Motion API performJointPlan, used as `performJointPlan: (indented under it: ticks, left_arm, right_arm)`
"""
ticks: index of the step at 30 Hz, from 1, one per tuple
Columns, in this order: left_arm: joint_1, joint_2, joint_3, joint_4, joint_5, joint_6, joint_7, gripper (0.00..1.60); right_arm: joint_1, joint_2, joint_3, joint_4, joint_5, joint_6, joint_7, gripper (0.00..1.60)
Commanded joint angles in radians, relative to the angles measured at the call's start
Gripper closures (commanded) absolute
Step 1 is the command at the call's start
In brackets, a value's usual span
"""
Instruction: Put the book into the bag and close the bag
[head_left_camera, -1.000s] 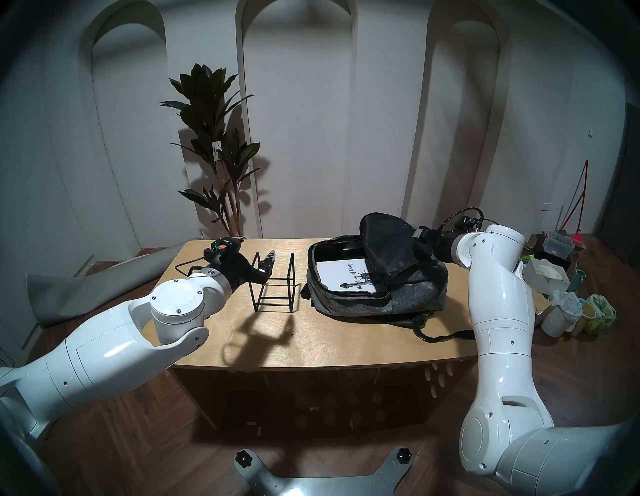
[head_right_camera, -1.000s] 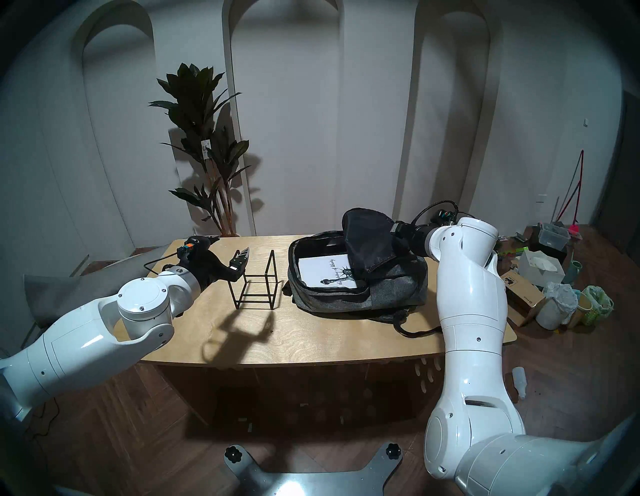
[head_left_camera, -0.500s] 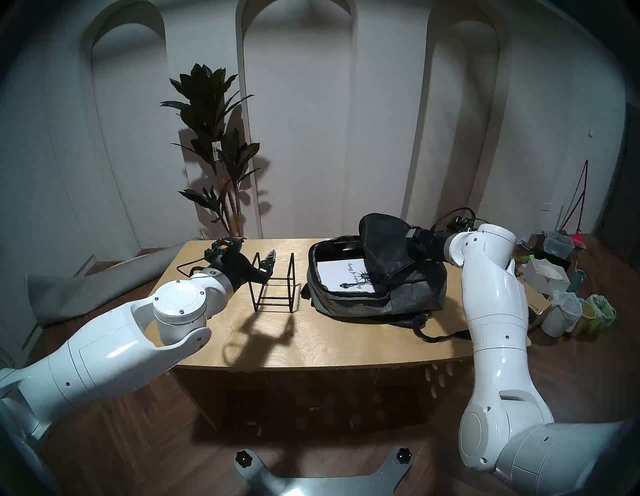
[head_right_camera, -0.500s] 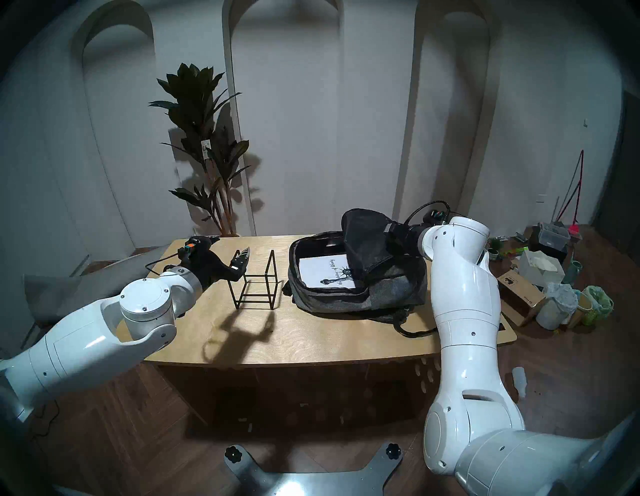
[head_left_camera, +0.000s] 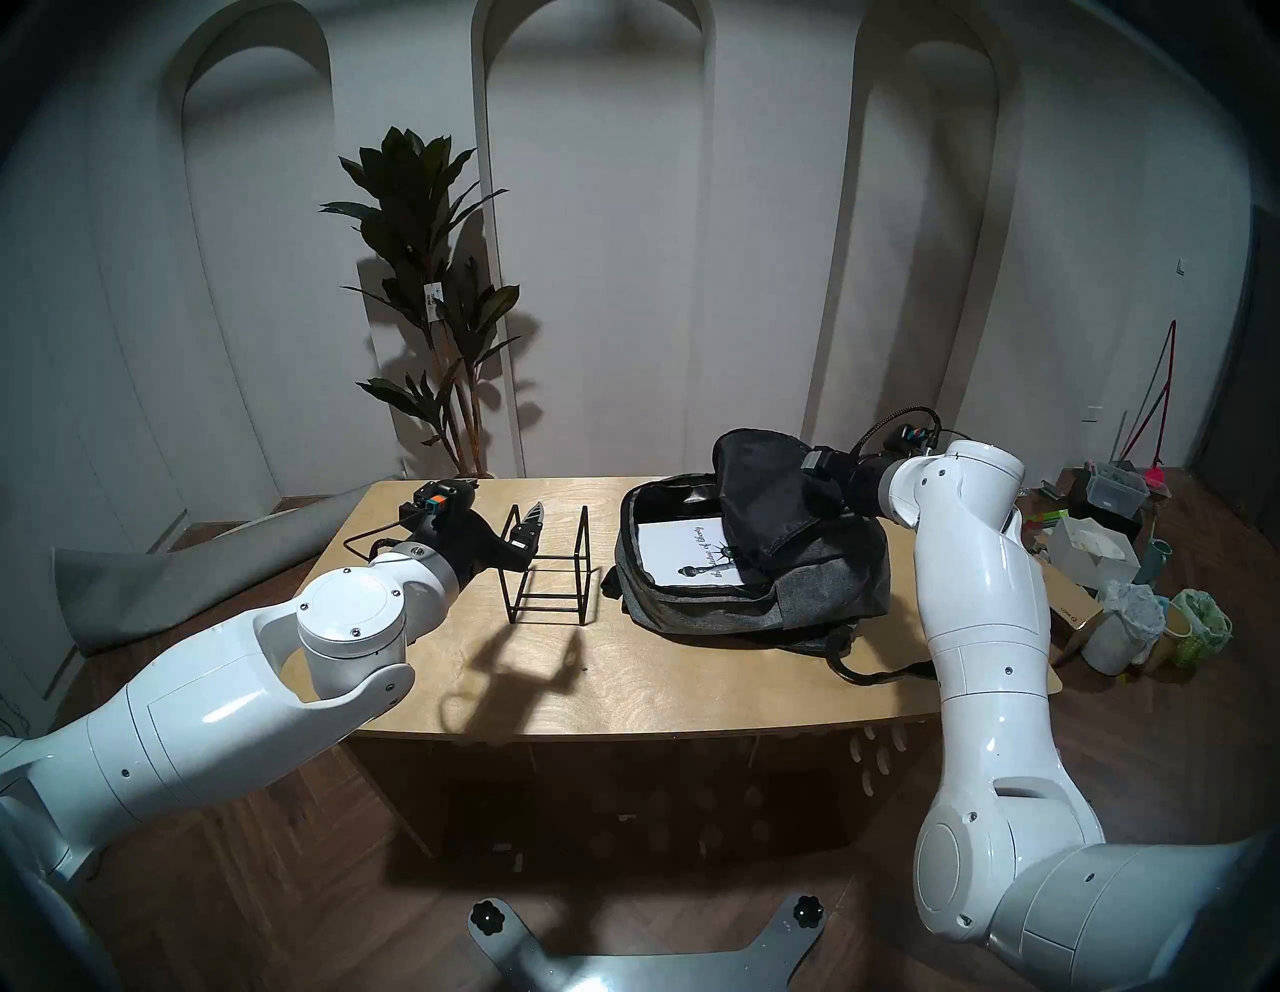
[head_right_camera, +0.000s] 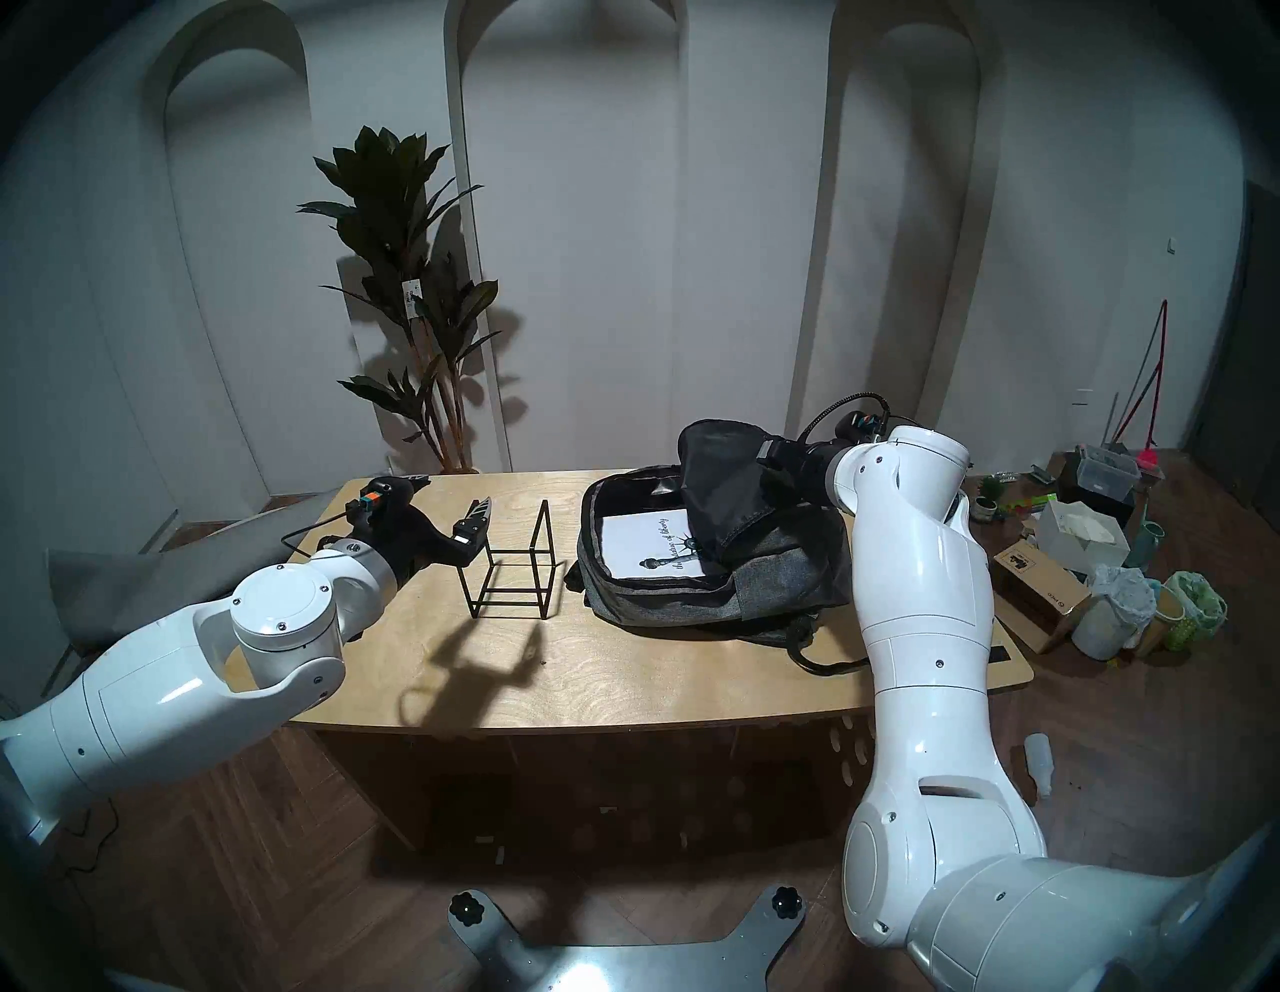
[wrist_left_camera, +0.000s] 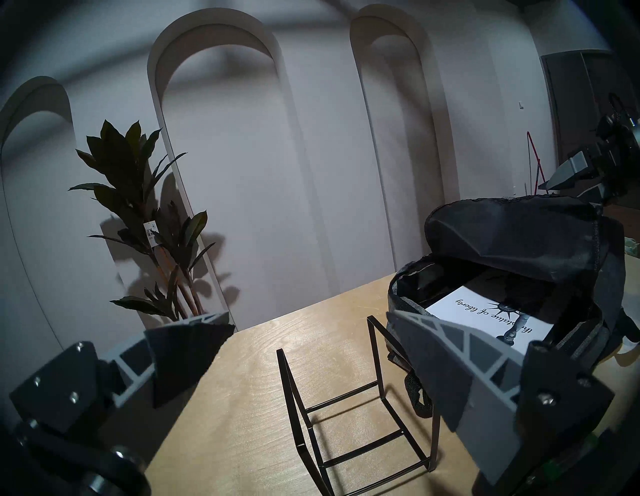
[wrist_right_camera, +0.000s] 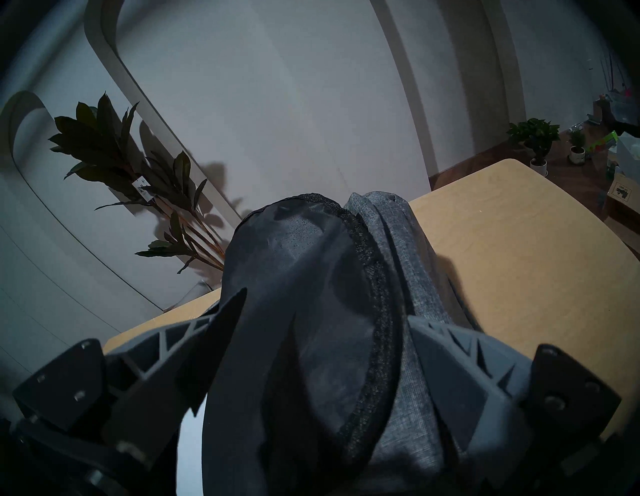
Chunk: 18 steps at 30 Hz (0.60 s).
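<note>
The grey backpack (head_left_camera: 824, 596) lies on the right half of the table with its main compartment open. The white book (head_left_camera: 682, 551) with the Statue of Liberty drawing lies flat inside it and also shows in the left wrist view (wrist_left_camera: 485, 315). My right gripper (head_left_camera: 821, 478) is shut on the bag's flap (head_left_camera: 758, 485) and holds it raised over the opening's right side, black underside facing left. The right wrist view shows the flap (wrist_right_camera: 304, 277) between its fingers. My left gripper (head_left_camera: 504, 499) is wide open and empty, just left of the black wire stand (head_left_camera: 550, 575).
The wire stand stands on the table (head_left_camera: 658, 686) between my left gripper and the bag. A black strap (head_left_camera: 873, 672) trails off the bag toward the table's front right edge. A tall plant (head_left_camera: 429, 312) stands behind the table. Boxes and cups (head_left_camera: 1122, 609) sit on the floor at the right.
My right arm has moved left and carried the flap a little further over the bag's opening. My left gripper has drawn back slightly to the left, still open.
</note>
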Motion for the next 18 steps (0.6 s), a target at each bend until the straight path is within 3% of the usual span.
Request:
performJointPlan:
  ticks: [1, 18]
  left_arm:
    - [-0.001, 0.013, -0.014, -0.022, -0.001, -0.022, 0.004, 0.0]
    - [0.012, 0.024, -0.006, -0.034, -0.007, -0.047, 0.012, 0.0]
  right_arm:
    - [0.007, 0.003, -0.001, -0.055, 0.0, 0.002, 0.001, 0.0]
    - [-0.024, 0.01, -0.001, -0.089, -0.005, 0.007, -0.007, 0.0]
